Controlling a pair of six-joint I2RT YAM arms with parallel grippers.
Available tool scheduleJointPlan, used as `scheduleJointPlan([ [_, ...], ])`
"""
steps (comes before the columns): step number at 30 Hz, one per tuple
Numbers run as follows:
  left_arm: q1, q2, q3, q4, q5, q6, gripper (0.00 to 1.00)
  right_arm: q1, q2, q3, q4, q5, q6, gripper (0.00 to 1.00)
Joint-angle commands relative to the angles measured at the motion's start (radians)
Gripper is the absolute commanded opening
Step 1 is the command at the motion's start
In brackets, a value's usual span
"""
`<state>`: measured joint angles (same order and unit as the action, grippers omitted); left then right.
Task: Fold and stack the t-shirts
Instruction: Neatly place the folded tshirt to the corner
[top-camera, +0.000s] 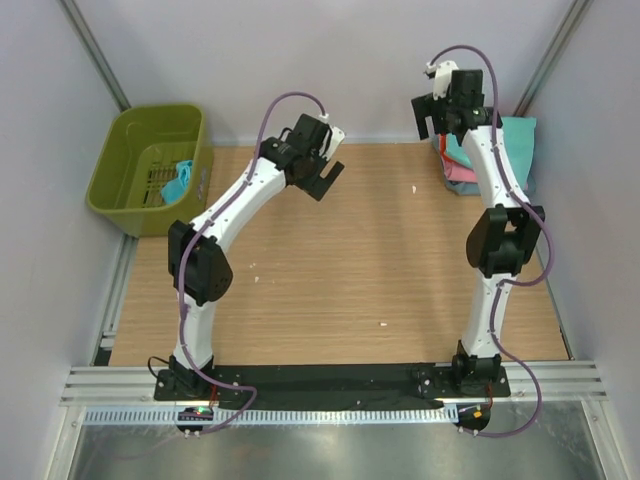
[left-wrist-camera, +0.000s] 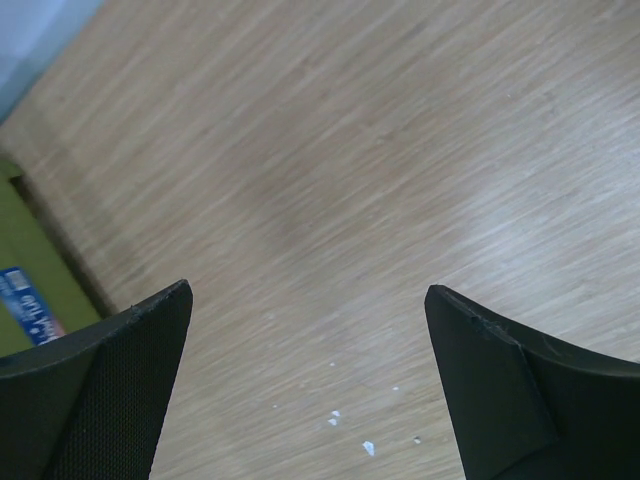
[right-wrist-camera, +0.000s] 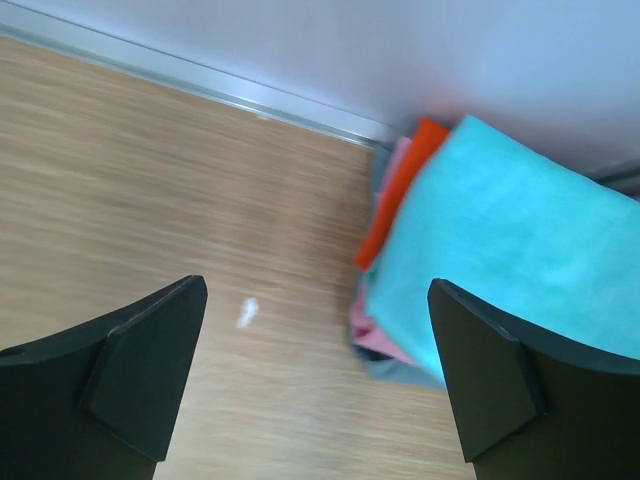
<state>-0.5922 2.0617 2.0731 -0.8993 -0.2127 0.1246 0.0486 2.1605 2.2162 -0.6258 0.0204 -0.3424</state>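
Left fingers (left-wrist-camera: 100, 400) and right fingers (right-wrist-camera: 130, 385) gape; t-shirts (right-wrist-camera: 510, 240) stacked along right wall (top-camera: 600, 200).

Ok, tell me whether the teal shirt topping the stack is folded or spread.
Folded: the teal t-shirt lies as a flat rectangle over the orange t-shirt.

The tabletop (left-wrist-camera: 350, 180) was pale wood grain, smooth with a dull sheen. The stacked t-shirts (right-wrist-camera: 500, 230) were soft matt cloth. The basket (top-camera: 112, 160) was smooth olive plastic. The fingers (left-wrist-camera: 110, 400) of the left gripper (left-wrist-camera: 308, 290) were matt black plastic, one finely textured.
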Motion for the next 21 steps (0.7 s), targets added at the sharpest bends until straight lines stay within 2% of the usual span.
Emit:
scheduleJointPlan([
  [1,0.034,-0.115,0.091,0.013,-0.097,0.079,1.0,0.086,-0.186,-0.067,-0.021,-0.23,0.163,1.0],
  [2,0.048,-0.123,0.128,0.014,-0.096,0.07,1.0,0.13,-0.198,-0.094,-0.034,-0.264,0.175,1.0],
  [4,0.098,-0.147,0.153,0.028,-0.093,0.008,1.0,0.183,-0.231,-0.145,-0.058,-0.232,0.261,1.0],
  [5,0.113,-0.156,0.153,0.039,-0.112,-0.021,1.0,0.212,-0.225,-0.13,-0.084,-0.187,0.288,1.0],
  [6,0.126,-0.163,0.147,0.051,-0.134,-0.038,1.0,0.284,-0.19,-0.098,-0.173,-0.063,0.319,1.0],
  [7,0.144,-0.17,0.139,0.066,-0.192,-0.055,1.0,0.31,-0.171,-0.029,-0.213,-0.025,0.369,1.0],
  [9,0.161,-0.181,0.086,0.094,-0.25,-0.063,1.0,0.371,-0.189,-0.019,-0.236,0.048,0.387,1.0],
  [13,0.172,-0.215,-0.004,0.092,-0.306,-0.092,1.0,0.431,-0.229,-0.098,-0.201,0.07,0.381,1.0],
  [21,0.166,-0.279,-0.093,0.048,-0.229,-0.082,1.0,0.453,-0.246,-0.147,-0.166,0.128,0.396,1.0],
])
